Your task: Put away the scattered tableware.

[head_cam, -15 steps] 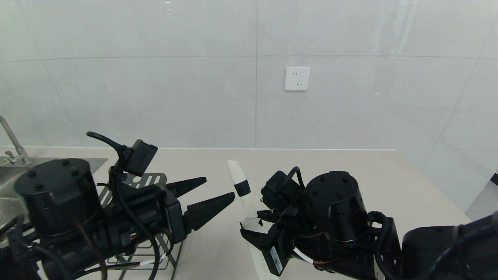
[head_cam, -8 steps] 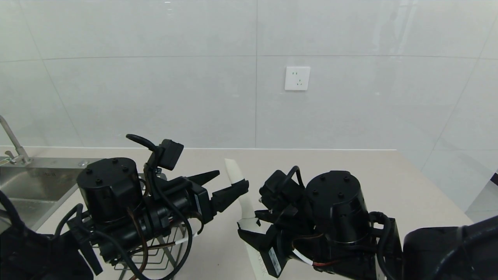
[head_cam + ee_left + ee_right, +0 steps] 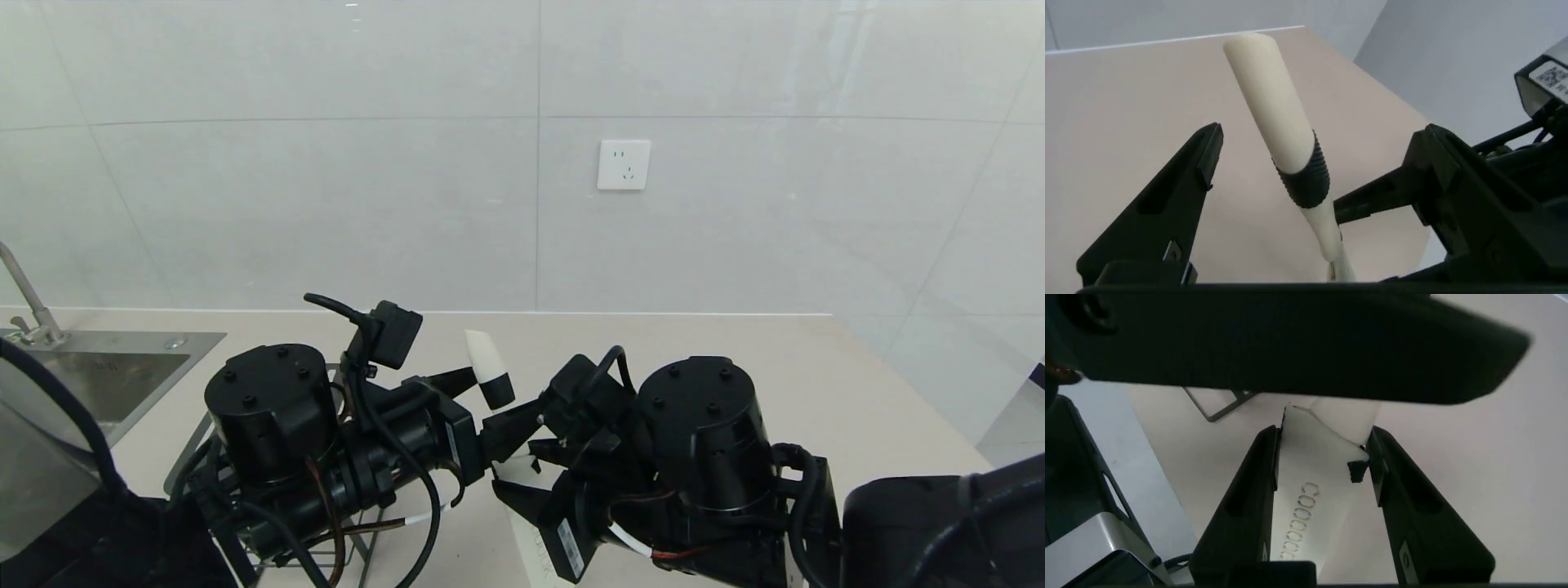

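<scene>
A kitchen is indicated by what appears to be a steel sink [image 3: 106, 384] with a tap [image 3: 28, 298], set into a beige table [image 3: 816, 384] and backed by a pale tiled wall [image 3: 326, 163] with a socket [image 3: 624, 164].

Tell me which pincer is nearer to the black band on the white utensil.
Left. The left pincer stands open with the black band between its fingers. The right pincer is shut on the flat end of the white utensil, farther from the band.

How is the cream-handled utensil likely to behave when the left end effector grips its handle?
Probably stiff: the utensil juts straight from the right end effector without sagging. Its smooth, rounded handle might twist once the open left end effector closes; the ribbed black band looks grippier.
</scene>
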Motion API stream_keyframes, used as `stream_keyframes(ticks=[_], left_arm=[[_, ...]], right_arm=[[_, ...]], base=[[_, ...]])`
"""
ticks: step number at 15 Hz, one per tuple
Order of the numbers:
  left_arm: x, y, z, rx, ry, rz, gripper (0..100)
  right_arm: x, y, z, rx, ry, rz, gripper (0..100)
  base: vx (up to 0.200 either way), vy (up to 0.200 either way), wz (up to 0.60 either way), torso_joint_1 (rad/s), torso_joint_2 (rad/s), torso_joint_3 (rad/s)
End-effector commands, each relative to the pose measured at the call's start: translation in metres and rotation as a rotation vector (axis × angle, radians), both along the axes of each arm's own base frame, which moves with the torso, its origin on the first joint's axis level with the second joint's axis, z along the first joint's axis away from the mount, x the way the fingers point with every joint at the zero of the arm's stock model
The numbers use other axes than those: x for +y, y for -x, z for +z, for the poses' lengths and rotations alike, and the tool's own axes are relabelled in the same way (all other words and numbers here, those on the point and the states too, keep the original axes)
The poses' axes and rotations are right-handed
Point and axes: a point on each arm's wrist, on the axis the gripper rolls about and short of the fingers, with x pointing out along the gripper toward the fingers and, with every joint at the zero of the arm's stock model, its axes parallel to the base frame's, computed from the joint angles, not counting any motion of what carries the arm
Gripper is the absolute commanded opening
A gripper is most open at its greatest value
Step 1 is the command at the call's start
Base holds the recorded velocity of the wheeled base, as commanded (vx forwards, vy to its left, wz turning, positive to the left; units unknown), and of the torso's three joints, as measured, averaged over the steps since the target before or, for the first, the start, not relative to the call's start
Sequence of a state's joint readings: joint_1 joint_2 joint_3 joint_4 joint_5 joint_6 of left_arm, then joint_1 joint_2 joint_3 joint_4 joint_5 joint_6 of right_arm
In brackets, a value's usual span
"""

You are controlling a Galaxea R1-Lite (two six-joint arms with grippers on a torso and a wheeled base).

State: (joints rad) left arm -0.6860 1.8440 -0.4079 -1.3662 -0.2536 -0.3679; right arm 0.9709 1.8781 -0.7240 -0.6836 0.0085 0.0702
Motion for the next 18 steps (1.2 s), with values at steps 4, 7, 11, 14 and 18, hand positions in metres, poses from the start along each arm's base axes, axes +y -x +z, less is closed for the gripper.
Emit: stream_keyframes(ticks=[4, 7, 11, 14, 18], left_arm=[[-0.003, 0.001, -0.004, 0.009, -0.009, -0.010, 0], [-0.010, 0.007, -0.002, -0.003, 0.003, -0.047, 0], [-0.013, 0.010, -0.001, -0.010, 0.007, -0.061, 0], [-0.013, 0.009, 0.002, -0.032, 0.028, -0.062, 0], [-0.013, 0.009, 0.002, -0.036, 0.030, -0.059, 0]], right_arm=[[0.000, 0.000, 0.001, -0.001, -0.002, 0.001, 0], [0.000, 0.000, 0.001, -0.002, -0.002, 0.000, 0], [0.000, -0.001, 0.001, -0.004, -0.003, -0.005, 0], [0.000, -0.002, 0.001, -0.009, -0.001, -0.009, 100], [-0.001, -0.002, 0.002, -0.015, 0.004, -0.031, 100]], base=[[0.000, 0.000, 0.00, 0.000, 0.00, 0.000], [0.000, 0.000, 0.00, 0.000, 0.00, 0.000], [0.000, 0.000, 0.00, 0.000, 0.00, 0.000], [0.000, 0.000, 0.00, 0.000, 0.00, 0.000], [0.000, 0.000, 0.00, 0.000, 0.00, 0.000]])
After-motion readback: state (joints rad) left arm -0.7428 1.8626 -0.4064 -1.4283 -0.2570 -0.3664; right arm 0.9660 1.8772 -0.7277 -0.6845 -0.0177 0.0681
